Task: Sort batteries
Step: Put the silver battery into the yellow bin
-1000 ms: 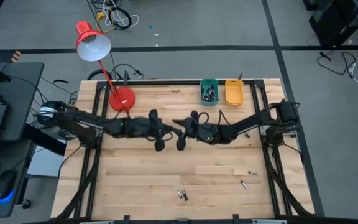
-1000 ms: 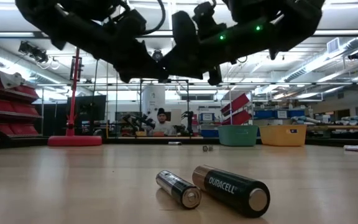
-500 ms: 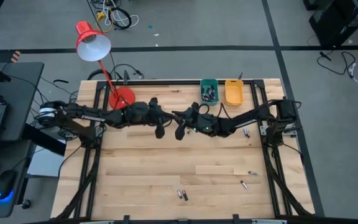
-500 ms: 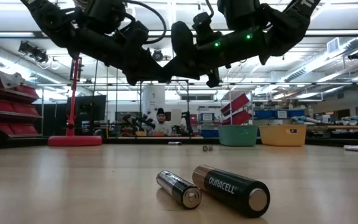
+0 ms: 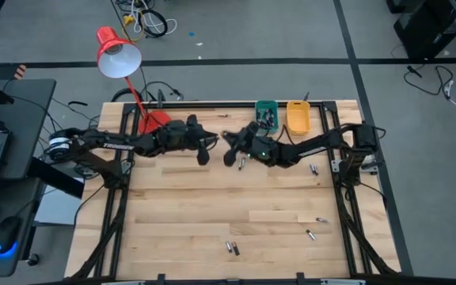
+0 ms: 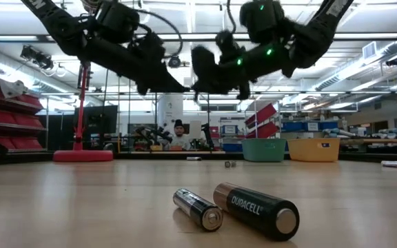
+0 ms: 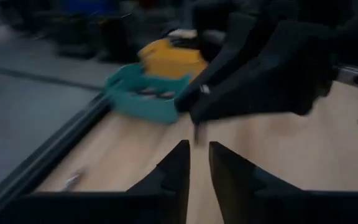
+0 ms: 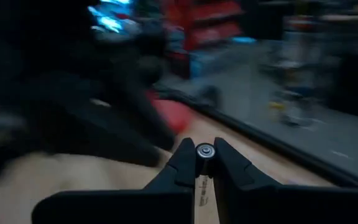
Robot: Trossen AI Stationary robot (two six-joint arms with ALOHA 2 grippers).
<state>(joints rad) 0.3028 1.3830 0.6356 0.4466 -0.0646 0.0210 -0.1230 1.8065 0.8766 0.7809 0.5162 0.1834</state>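
With a small silver-ended cylindrical battery [image 8: 204,151] pinched in its fingers, the right gripper [image 5: 229,150] hangs mid-table beside the narrowly parted, empty left gripper [image 5: 205,150]; next, likely carry it to the far teal plastic bin [image 5: 266,115].

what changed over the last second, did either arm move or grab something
Both arms swung toward the table's far edge, nearer the teal bin and yellow bin. The right pincer closed on a battery, seen end-on between its fingers. The left pincer holds nothing, its fingers slightly apart. The two batteries near the front edge and the red lamp stayed put.
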